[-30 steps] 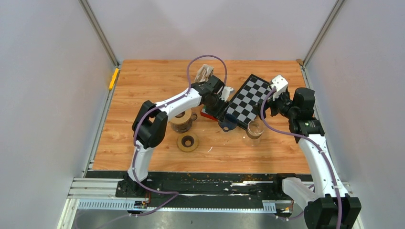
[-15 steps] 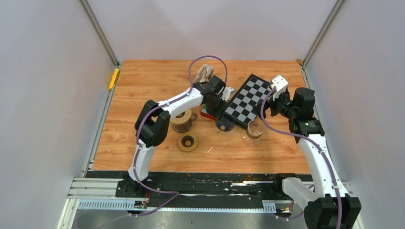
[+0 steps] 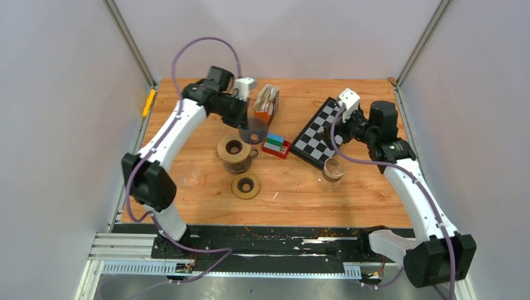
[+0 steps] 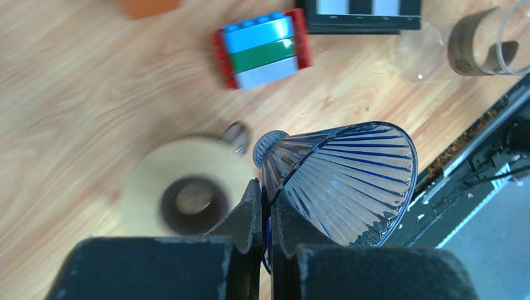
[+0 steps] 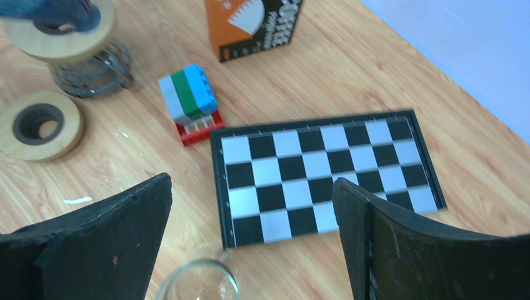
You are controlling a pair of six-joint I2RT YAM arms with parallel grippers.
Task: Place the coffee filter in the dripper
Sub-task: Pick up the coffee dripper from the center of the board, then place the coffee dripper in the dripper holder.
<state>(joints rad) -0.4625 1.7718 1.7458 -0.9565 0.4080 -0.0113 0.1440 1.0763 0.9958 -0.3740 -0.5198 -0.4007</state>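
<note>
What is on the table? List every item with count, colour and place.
dripper: one, blue ribbed glass, in the left gripper beside the carafe
carafe: one, glass with wooden collar, centre-left
wooden ring: one, tan, in front of the carafe
filter box: one, orange and black, far centre
brick stack: one, blue-green-white on red, left of the chessboard
chessboard: one, black-white, right of centre
glass: one, clear, before the chessboard
left gripper: shut on the dripper
right gripper: open, above the chessboard

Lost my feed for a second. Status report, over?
Left claw shut on dripper, aloft near carafe. Right claw open over checkerboard. Filter box untouched; nothing blocking.
</note>
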